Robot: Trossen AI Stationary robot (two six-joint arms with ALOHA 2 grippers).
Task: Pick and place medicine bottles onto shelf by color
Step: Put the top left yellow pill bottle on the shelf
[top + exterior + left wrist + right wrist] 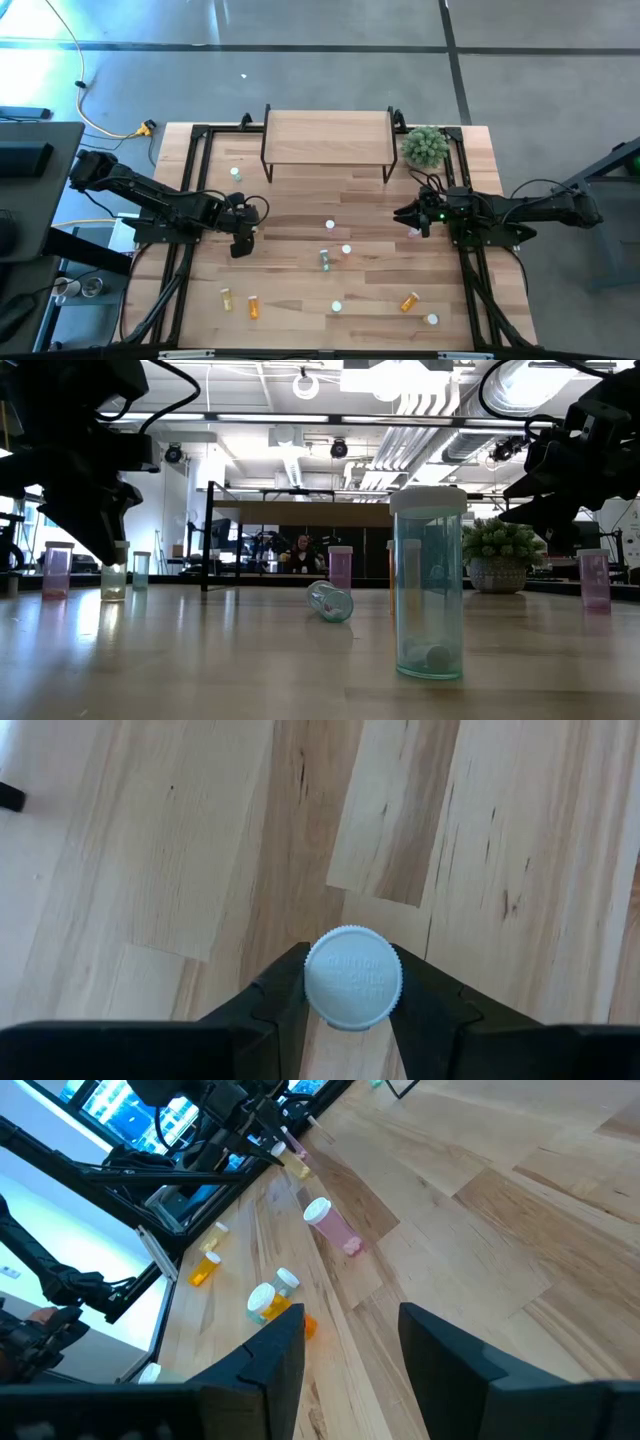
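My left gripper [242,245] points steeply down at the table's left middle, shut on a small pale yellow medicine bottle [113,582] that stands on the wood. Only its white cap [352,978] shows in the left wrist view. My right gripper [408,215] hovers open at the right middle with nothing between its fingers [350,1350]. The shelf [328,140], a low light-wood board on black legs, stands at the far middle with nothing showing on top. Other bottles are scattered on the table: a pink one [330,1225], a green one lying on its side [325,260], and an orange one [409,300]. My left gripper pinches the bottle's body just below its white cap [318,982] between its two fingers, one on each side. The fingers come from above, slanting down. The bottle stays upright with its base on the table [113,598].
A green potted plant [426,147] sits beside the shelf's right end. A tall green bottle [428,585] stands upright close to the low camera. A yellow bottle [226,298] and an orange bottle [253,306] lie near the front left. Black frame rails [185,200] run along both table sides.
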